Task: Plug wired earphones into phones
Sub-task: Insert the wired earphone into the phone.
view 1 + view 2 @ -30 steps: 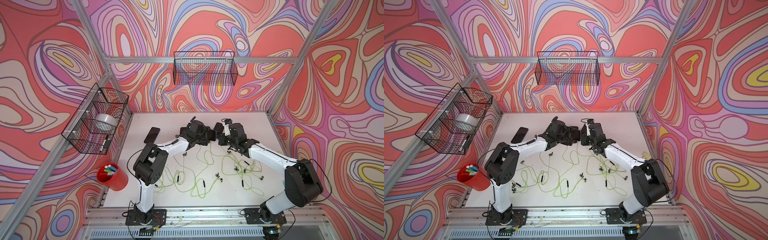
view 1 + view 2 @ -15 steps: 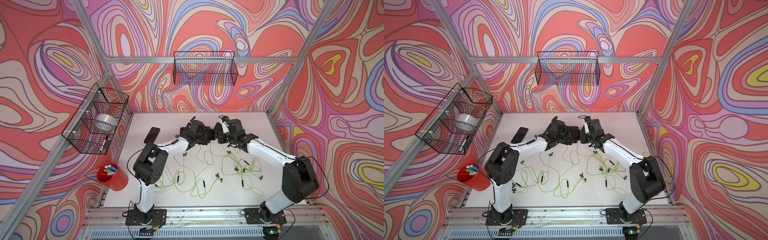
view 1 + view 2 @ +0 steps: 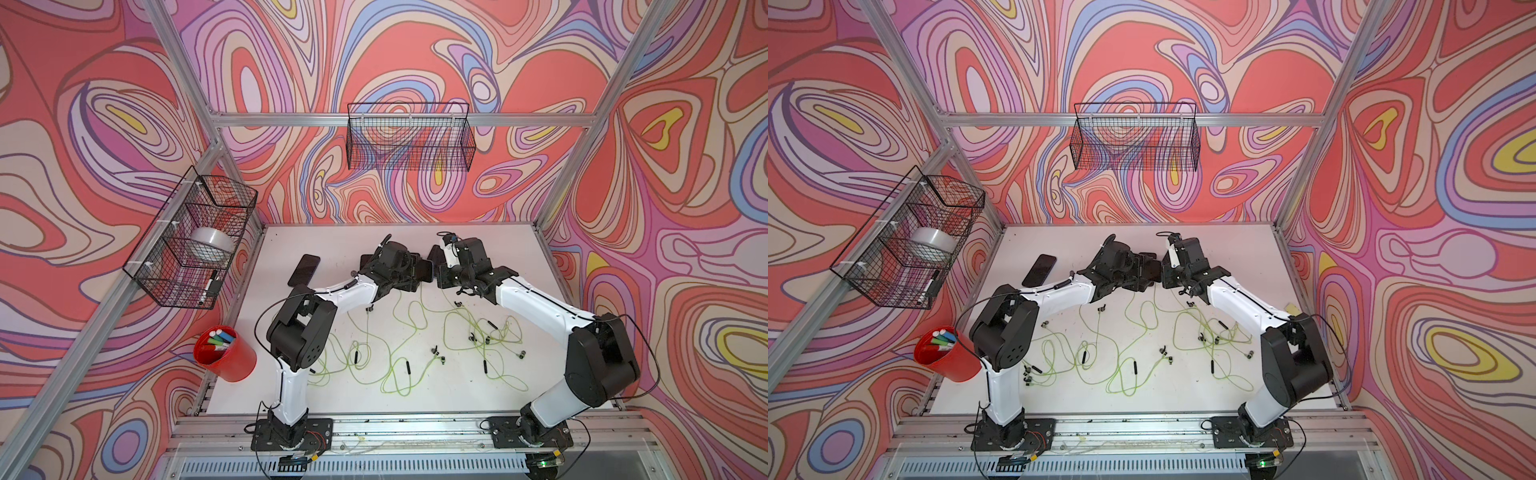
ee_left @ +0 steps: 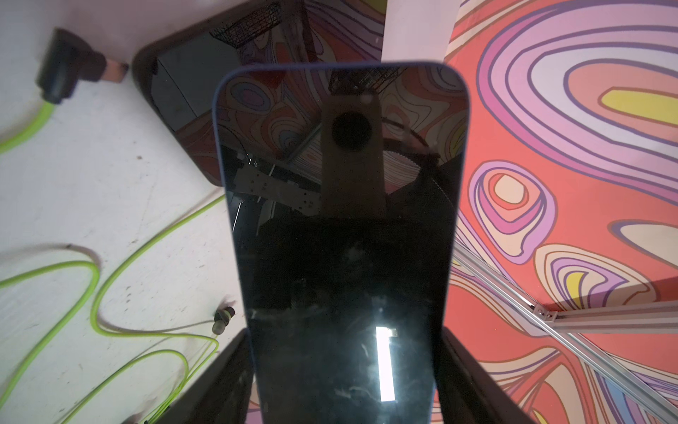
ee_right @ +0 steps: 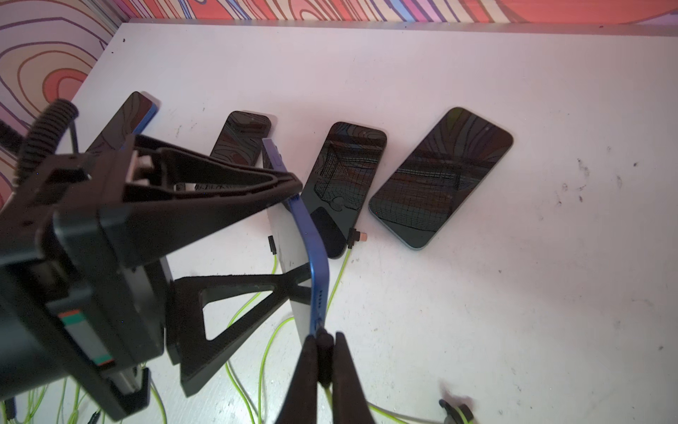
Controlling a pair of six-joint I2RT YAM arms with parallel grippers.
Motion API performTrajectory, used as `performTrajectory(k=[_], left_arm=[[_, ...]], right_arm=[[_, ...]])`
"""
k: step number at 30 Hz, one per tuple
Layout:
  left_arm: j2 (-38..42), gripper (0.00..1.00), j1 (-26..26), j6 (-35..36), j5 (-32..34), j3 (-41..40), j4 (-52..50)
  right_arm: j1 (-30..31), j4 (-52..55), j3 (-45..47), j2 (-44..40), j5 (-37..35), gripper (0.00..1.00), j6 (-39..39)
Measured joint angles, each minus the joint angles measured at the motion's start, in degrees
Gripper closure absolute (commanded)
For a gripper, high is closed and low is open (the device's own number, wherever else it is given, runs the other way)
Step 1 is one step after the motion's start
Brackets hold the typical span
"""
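now right gripper (image 5: 325,339) pinches plug (image 5: 322,331) against phone (image 5: 312,253) edge

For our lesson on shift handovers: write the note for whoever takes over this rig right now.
Left end effector: clamped on a blue-edged black glossy phone, lifted on edge.
Right end effector: shut on a small dark earphone plug at that phone's bottom edge; seating cannot be told.
Four more black phones lie flat on the white table; yellow-green earphone cables lie loose.
Done: none visibly plugged.
Remaining: seat this plug, then four more.
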State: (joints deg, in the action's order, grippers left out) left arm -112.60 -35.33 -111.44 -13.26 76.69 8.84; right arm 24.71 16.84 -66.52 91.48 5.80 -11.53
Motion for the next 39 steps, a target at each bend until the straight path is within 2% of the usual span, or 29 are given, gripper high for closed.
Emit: performTrajectory(k=[15, 31, 39], left_arm=[[0.02, 1.0, 0.0, -3.78, -0.04, -3.74, 4.94], [0.02, 1.0, 0.04, -7.1, 0.13, -4.15, 8.59], [0.02, 1.0, 0.02, -7.8, -0.11, -4.48, 9.9]], right_arm=[[-0.04, -8.37, 5.2, -0.37, -0.02, 1.0, 0.35], [-0.68, -13.11, 6.36, -1.42, 1.27, 1.0, 1.6], [-0.7, -18.49, 10.03, -3.15, 1.64, 1.0, 0.83]])
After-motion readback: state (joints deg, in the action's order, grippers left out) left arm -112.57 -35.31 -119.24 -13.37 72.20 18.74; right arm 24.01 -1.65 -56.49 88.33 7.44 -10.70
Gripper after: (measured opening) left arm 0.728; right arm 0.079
